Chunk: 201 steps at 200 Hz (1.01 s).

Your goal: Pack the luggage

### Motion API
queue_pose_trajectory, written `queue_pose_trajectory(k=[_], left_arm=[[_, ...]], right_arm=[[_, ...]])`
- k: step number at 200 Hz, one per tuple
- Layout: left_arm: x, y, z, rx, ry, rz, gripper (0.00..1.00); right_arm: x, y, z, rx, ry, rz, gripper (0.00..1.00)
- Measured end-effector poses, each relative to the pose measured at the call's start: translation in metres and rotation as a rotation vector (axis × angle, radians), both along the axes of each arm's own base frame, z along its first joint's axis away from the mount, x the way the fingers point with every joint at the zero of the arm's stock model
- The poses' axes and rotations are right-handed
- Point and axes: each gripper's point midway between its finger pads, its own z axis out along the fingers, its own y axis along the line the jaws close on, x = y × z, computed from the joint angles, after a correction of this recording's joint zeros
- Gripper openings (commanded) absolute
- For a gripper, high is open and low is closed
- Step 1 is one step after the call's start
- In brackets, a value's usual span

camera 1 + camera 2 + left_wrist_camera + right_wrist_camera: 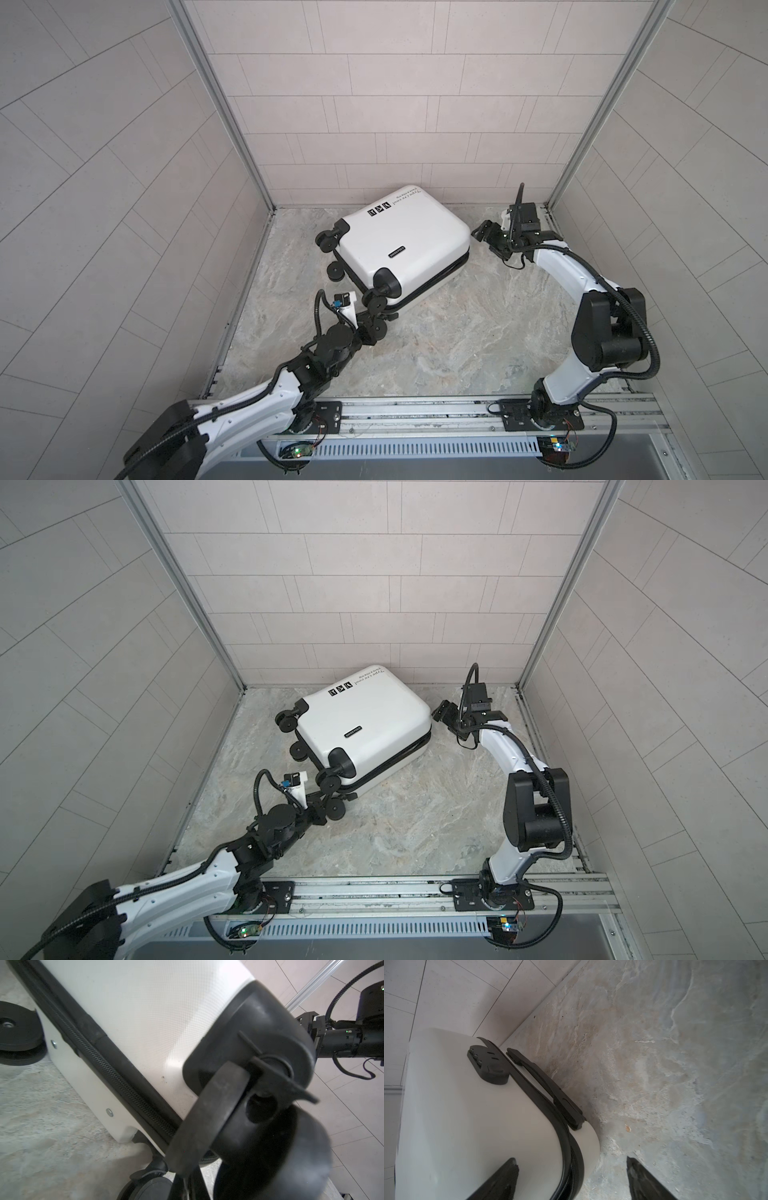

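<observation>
The luggage lies flat on the worktop with its two shells together. Its wheels face the left gripper and its carry handle faces the right gripper. The left fingers are pressed together close beside the nearest wheel, which blocks part of the left wrist view; whether they pinch a zipper pull or nothing cannot be told. The right fingers are spread and hold nothing: one lies over the white shell corner, the other over bare worktop, with the handle just ahead of them. Status assessment: no loose items show near either set of fingers and the lid is down, so loading appears complete. The zipper track beside the left fingers looks meshed, but the seam near the right fingers shows a dark band in both top views, so closure all round is unconfirmed. Remaining work is probably finishing the zip toward the lock.
</observation>
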Motion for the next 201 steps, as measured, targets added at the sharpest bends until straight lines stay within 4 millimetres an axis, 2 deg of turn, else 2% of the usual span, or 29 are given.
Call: queue_pose_trajectory(k=[29, 59, 80, 107, 127, 145, 168, 201], left_arm=[[0.004, 0.015, -0.001, -0.001, 0.004, 0.04, 0.0], [0.003, 0.014, -0.003, -0.005, 0.011, 0.022, 0.0], [0.002, 0.012, -0.006, -0.014, 0.012, 0.01, 0.0], [0.002, 0.014, -0.008, -0.026, 0.003, 0.019, 0.0], [0.002, 0.015, -0.008, -0.031, 0.0, 0.022, 0.0], [0.002, 0.016, -0.008, -0.031, 0.0, 0.023, 0.0], [0.002, 0.018, -0.007, -0.033, 0.0, 0.029, 0.0], [0.002, 0.02, -0.007, -0.034, 0.002, 0.031, 0.0]], right_arm=[[0.007, 0.017, 0.016, 0.031, -0.077, 0.039, 0.88], [0.008, 0.03, 0.024, 0.07, -0.12, 0.082, 0.87], [0.003, 0.043, 0.034, 0.016, -0.143, 0.123, 0.85], [-0.033, 0.099, 0.055, -0.24, -0.165, 0.285, 0.84], [-0.074, 0.157, 0.079, -0.376, -0.254, 0.508, 0.8], [-0.112, 0.202, 0.087, -0.502, -0.33, 0.697, 0.77], [-0.151, 0.235, 0.077, -0.726, -0.394, 0.881, 0.76], [-0.173, 0.265, 0.043, -1.023, -0.445, 1.065, 0.75]])
